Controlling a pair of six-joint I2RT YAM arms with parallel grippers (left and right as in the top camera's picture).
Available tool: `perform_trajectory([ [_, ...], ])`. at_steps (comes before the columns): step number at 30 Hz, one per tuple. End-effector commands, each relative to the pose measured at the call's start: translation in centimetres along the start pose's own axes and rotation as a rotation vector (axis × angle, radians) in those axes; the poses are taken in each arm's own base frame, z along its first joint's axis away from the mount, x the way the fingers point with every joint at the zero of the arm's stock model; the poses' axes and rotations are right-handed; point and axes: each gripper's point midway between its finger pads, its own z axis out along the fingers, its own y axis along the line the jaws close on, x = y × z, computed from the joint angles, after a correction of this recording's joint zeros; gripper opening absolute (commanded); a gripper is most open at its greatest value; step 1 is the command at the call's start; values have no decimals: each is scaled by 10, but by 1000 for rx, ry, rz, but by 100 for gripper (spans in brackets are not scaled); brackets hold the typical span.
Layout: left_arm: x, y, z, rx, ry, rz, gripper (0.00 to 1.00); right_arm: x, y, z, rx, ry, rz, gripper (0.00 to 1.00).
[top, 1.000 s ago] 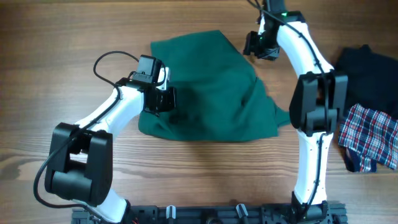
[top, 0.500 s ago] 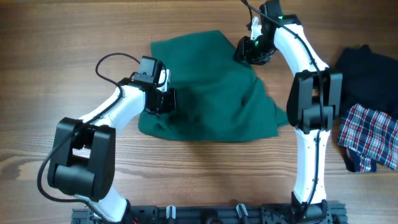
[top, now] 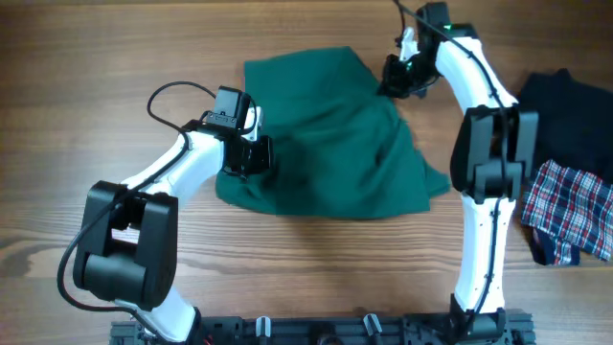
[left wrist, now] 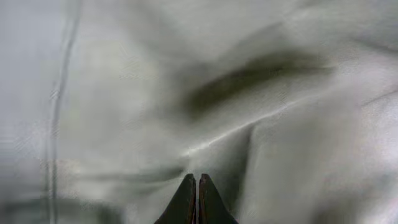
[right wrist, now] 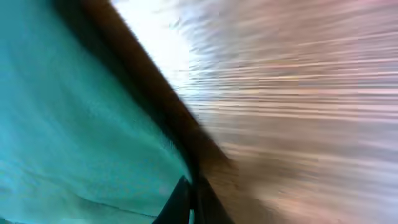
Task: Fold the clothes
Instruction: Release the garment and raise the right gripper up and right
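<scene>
The clothes (top: pixel 330 144), a plain dark green garment, lie crumpled and partly doubled over at the middle of the wooden table (top: pixel 86 57). My left gripper (top: pixel 251 158) sits at the garment's left edge. In the left wrist view its fingertips (left wrist: pixel 197 178) are pressed together, and creases in the fabric (left wrist: pixel 186 74) run into them. My right gripper (top: pixel 394 80) is at the garment's upper right edge. The right wrist view is motion-blurred, with the jaws (right wrist: pixel 189 185) shut on the rim of the green cloth (right wrist: pixel 74 124), bare wood to their right.
At the right edge of the table lie a dark navy garment (top: pixel 567 96) and a red-white-blue plaid cloth (top: pixel 571 216), close to the right arm's base column (top: pixel 484 220). The left arm's cable loops above its wrist (top: pixel 177 88).
The right gripper reached the garment's upper right edge, shut there, then drew back to the right. The cloth's top edge slid right with it. The left arm stayed still.
</scene>
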Motion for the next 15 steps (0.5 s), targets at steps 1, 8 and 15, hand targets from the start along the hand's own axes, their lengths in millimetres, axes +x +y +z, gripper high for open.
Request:
perform_trajectory([
  [1, -1, -2, 2, -2, -5, 2, 4, -24, 21, -76, 38, -171, -36, 4],
  [8, -3, -3, 2, 0, -11, 4, 4, -28, 53, -146, 17, -307, -89, 4],
  [15, -3, -3, 2, 0, -12, 4, 4, -3, 25, -138, 140, -220, -11, 9],
])
